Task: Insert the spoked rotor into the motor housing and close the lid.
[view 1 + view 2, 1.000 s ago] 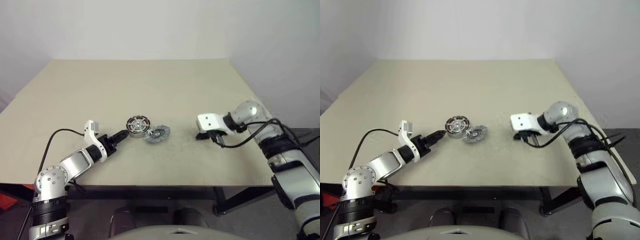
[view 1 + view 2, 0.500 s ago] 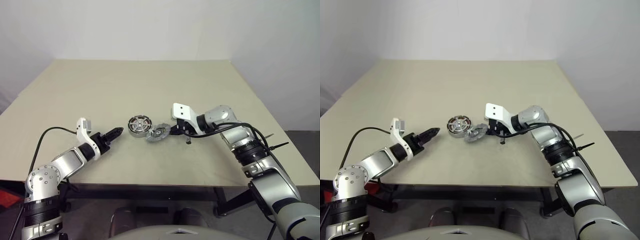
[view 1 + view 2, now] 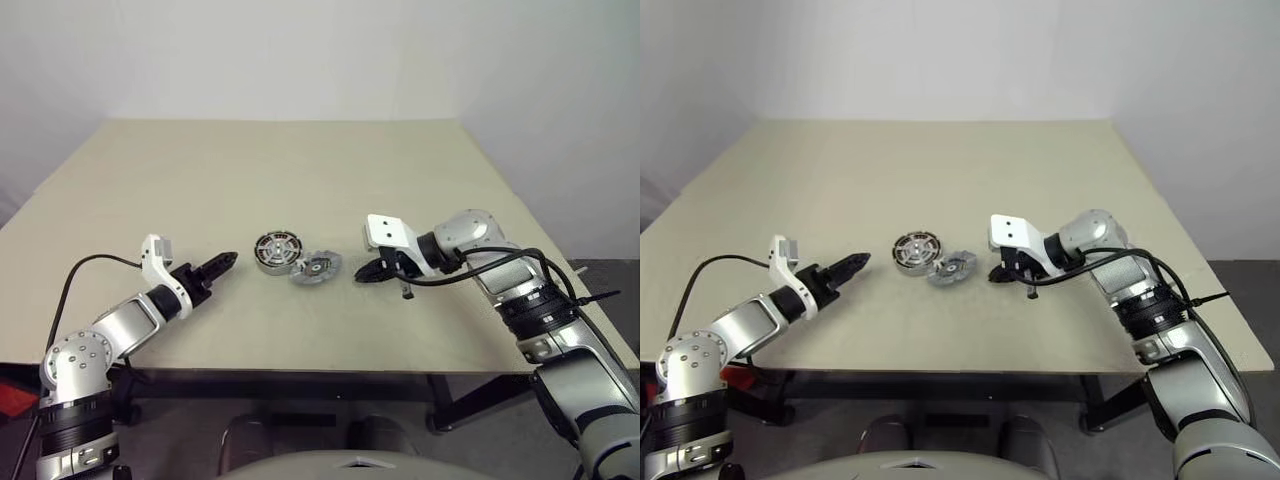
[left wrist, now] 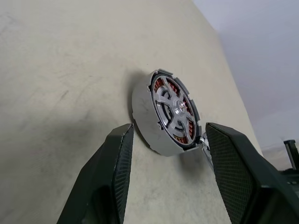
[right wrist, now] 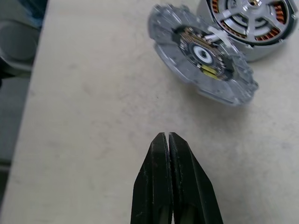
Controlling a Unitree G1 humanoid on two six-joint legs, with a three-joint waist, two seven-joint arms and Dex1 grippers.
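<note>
Spoked rotor (image 4: 173,112) inside copper-wound motor housing (image 4: 145,119)

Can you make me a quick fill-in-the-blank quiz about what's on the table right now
1. The lid leans against the motor ____.
2. The right end effector has its fingers ____.
3. The spoked rotor sits ____ the motor housing.
4. The left end effector has its fingers ____.

Missing words: housing; shut; inside; open
</note>
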